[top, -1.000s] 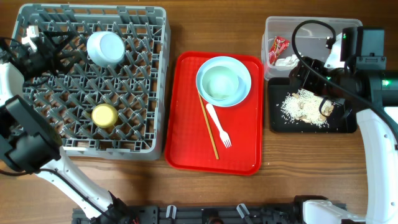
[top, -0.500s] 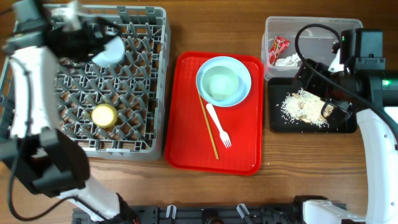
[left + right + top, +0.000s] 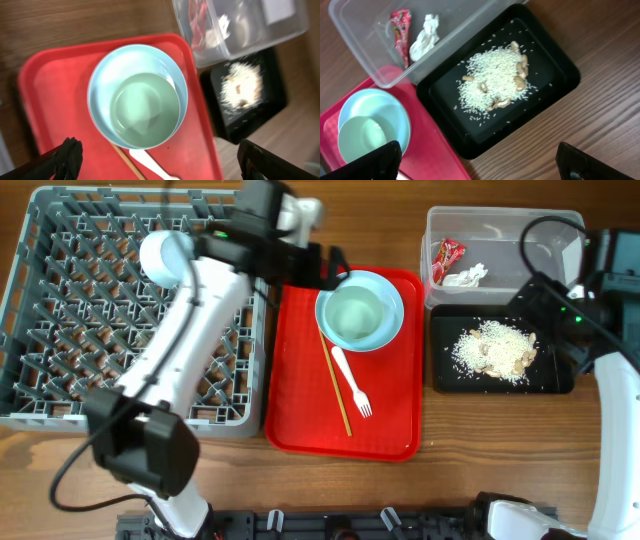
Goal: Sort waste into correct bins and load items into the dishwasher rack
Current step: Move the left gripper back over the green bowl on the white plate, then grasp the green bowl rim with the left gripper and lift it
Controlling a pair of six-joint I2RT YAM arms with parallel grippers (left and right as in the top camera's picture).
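The round pale plate (image 3: 389, 289) sits on the red tray with a mint bowl (image 3: 355, 313) in it; both show in the left wrist view (plate (image 3: 107, 75), bowl (image 3: 145, 110)). A white fork (image 3: 352, 383) and a wooden chopstick (image 3: 336, 385) lie below them. My left gripper (image 3: 325, 265) is open and empty, above the tray's top left corner, its fingers (image 3: 162, 165) wide apart. Another bowl (image 3: 160, 255) stands in the grey rack (image 3: 60, 310). The clear tub (image 3: 510, 235) holds the red wrapper (image 3: 448, 254) and tissue (image 3: 465, 276). The black tray (image 3: 445, 375) holds the rice scraps (image 3: 493, 350). My right gripper (image 3: 570, 345) is open and empty (image 3: 480, 167). The yellow cup is hidden under my left arm.
The red tray (image 3: 390, 430) lies between the rack and the two bins. My left arm crosses the rack diagonally from the front left. Cables loop over the clear tub. Bare wood runs along the table's front edge.
My left arm swung from the rack's far left corner rightwards to the red tray, now covering the yellow cup. My right arm drew back to the right, still over the black tray's right end.
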